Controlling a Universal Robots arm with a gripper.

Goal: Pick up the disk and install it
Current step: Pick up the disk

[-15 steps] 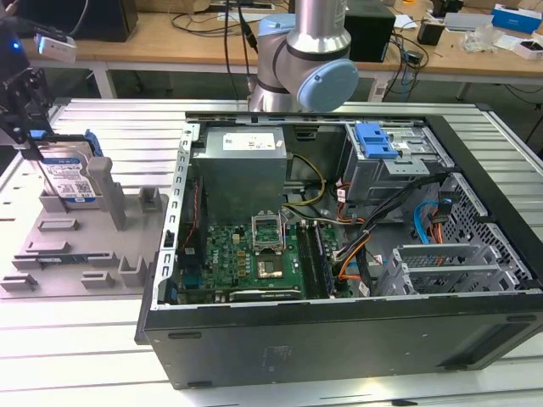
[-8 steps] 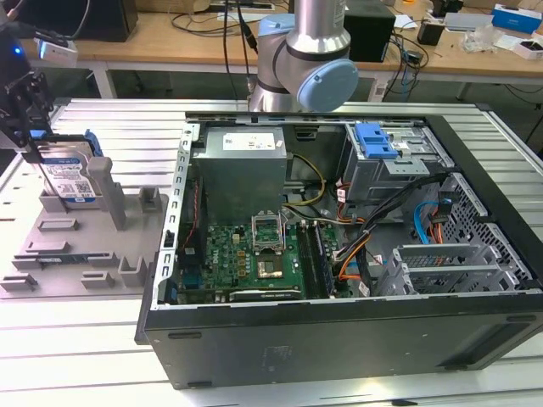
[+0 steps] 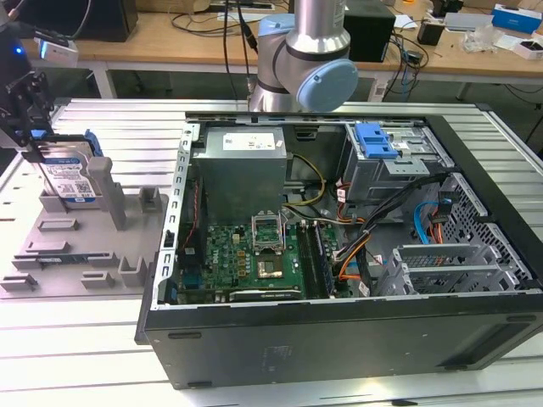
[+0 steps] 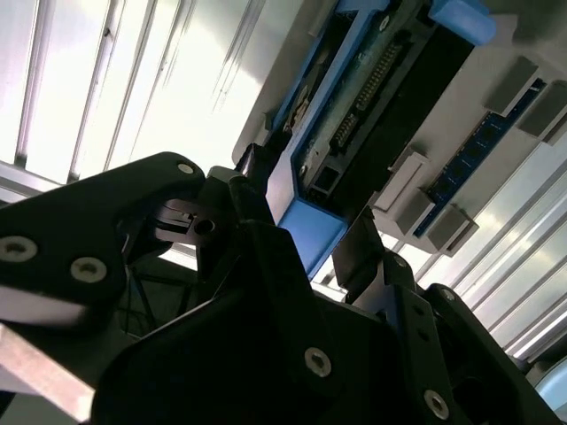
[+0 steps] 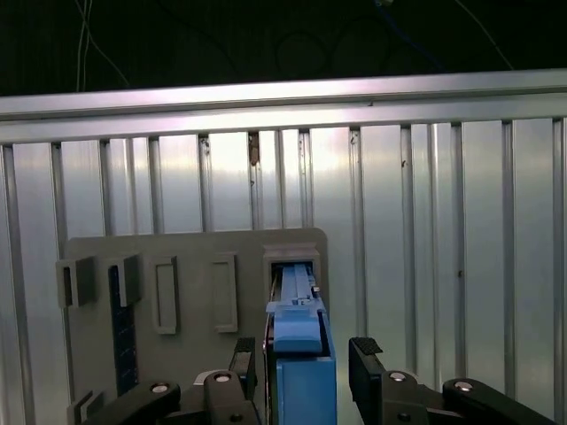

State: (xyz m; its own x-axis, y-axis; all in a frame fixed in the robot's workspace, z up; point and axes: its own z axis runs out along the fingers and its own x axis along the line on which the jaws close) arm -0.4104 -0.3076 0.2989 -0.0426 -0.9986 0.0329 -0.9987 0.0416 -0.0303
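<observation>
First wrist view: the pincer [image 5: 303,347], released, straddles the upright disk [image 5: 299,385], a gap either side; best to centre it and clench squarely.

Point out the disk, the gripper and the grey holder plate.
disk [image 3: 72,180]: exterior view, on its white-and-blue label.
gripper [image 5: 303,356]: first wrist view, midway between its fingertips.
grey holder plate [image 3: 85,240]: exterior view, on a bare flat part.

Disk [image 3: 69,176] between fingers [image 5: 365,359]: bright blue frame, silver top, white-and-blue label. Fingers: all black. Holder [image 5: 195,266] under fingers: plain grey, dark blue strip [image 5: 122,328] off to one side. Table [image 5: 425,221] past fingers: shiny silver, long straight stripes.
</observation>
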